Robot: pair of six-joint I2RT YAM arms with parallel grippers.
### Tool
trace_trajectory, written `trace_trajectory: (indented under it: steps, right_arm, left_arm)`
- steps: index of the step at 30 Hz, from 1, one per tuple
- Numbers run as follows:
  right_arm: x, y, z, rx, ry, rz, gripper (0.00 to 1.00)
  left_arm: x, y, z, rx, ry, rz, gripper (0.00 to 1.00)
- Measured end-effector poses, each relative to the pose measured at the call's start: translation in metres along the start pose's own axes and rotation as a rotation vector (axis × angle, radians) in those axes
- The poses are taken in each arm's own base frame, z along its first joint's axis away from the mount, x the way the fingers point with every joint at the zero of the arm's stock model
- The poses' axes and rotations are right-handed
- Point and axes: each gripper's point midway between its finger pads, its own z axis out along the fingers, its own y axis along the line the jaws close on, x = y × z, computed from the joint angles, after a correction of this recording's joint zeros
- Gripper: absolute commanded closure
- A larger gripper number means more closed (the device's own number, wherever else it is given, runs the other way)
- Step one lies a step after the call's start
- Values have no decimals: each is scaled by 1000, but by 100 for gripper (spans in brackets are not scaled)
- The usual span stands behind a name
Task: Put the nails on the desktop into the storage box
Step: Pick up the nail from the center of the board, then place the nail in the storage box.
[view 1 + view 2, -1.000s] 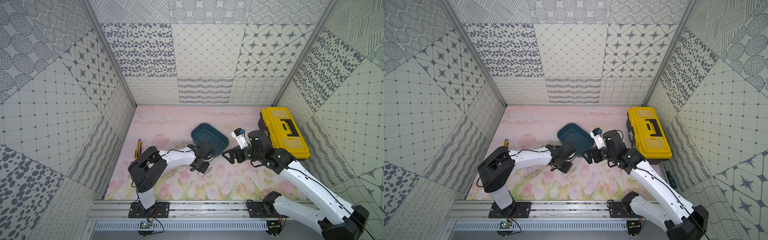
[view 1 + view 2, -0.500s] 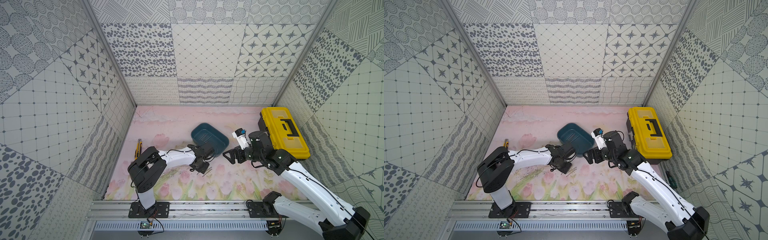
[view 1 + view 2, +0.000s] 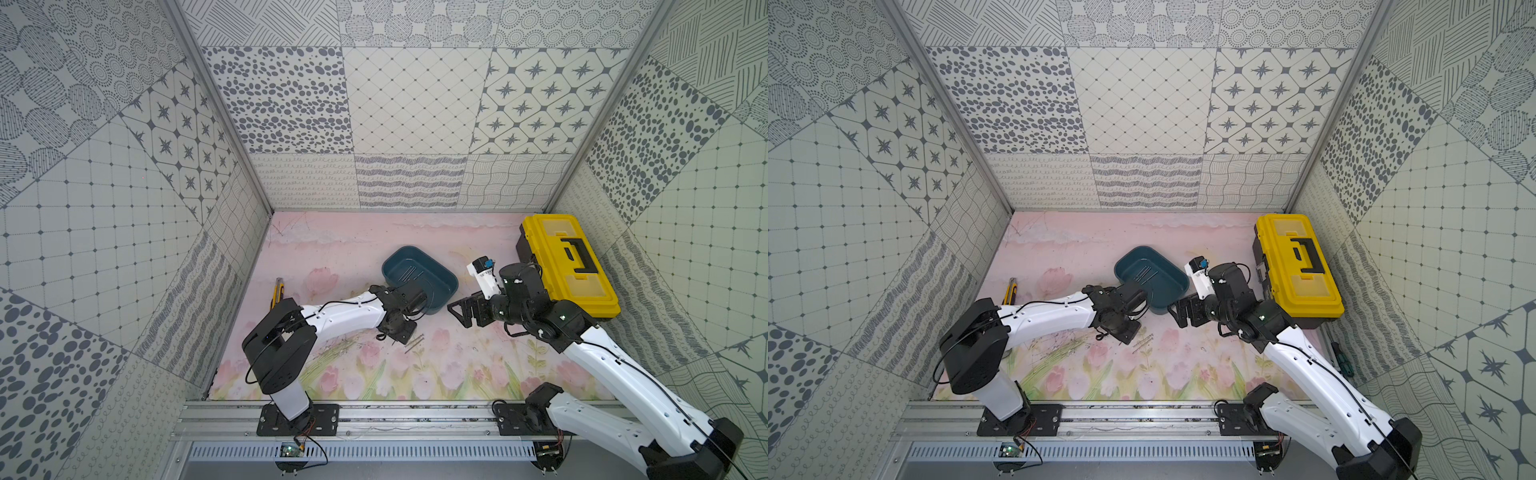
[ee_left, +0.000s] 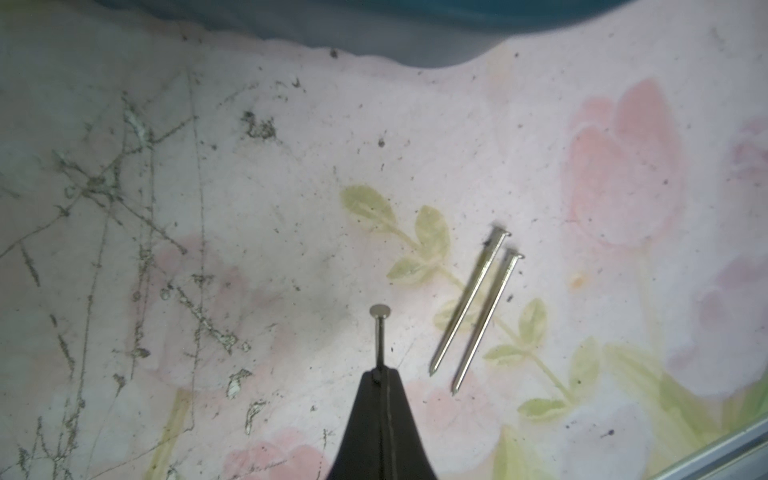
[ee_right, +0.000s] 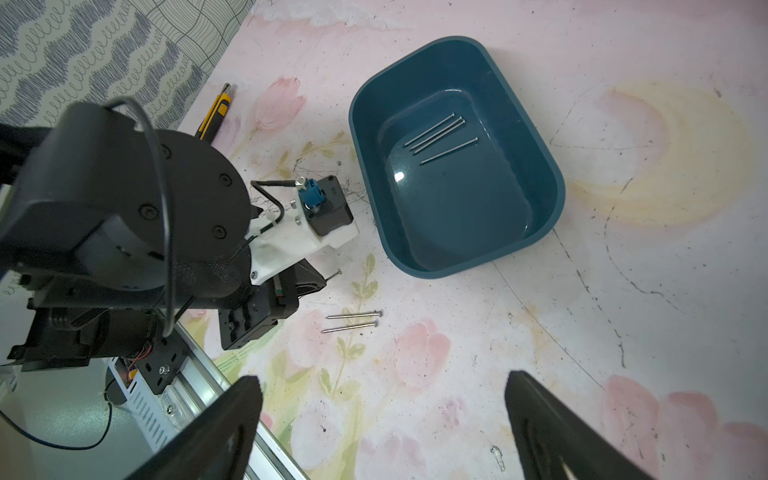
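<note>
One nail [image 4: 379,332] is pinched in the left gripper [image 4: 380,374], its point hidden between the jaws. Two loose nails [image 4: 473,303] lie on the desktop [image 4: 249,187] just beside it; four more nails [image 5: 440,137] rest in the storage box [image 5: 548,183]. The right gripper [image 5: 382,378] hangs spread wide, empty.

In the left wrist view, the storage box [image 4: 415,33] is a blurred teal strip cut by the edge. The nail [image 4: 379,336] hides its point inside the pinched left tool [image 4: 381,374]. The right tool [image 5: 382,378] has both fingers [image 5: 224,424] running off-frame.
</note>
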Motion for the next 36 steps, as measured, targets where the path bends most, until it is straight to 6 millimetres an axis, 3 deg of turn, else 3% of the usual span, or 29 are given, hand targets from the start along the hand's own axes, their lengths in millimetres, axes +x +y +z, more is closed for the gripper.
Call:
trace_trajectory:
  steps: [7,14,19,30,36]
  right_arm:
    - [-1,0,-1,2,-4,-1,3]
    - [-1,0,-1,4,-6,-1,3]
    - [-2,-2,-3,10,-15,-1,3]
    - [-7,-7,-11,25,-48,9,3]
    - [-8,-10,-12,33,-52,12,3]
  left_arm:
    - [-11,9,-28,-12,-49,1,100]
    - [-53,18,-68,-23,-141,19,100]
    - [-83,21,-86,-30,-179,52,100]
    - [-140,29,-87,-41,-202,103,100]
    - [-158,30,-76,-35,-190,123,100]
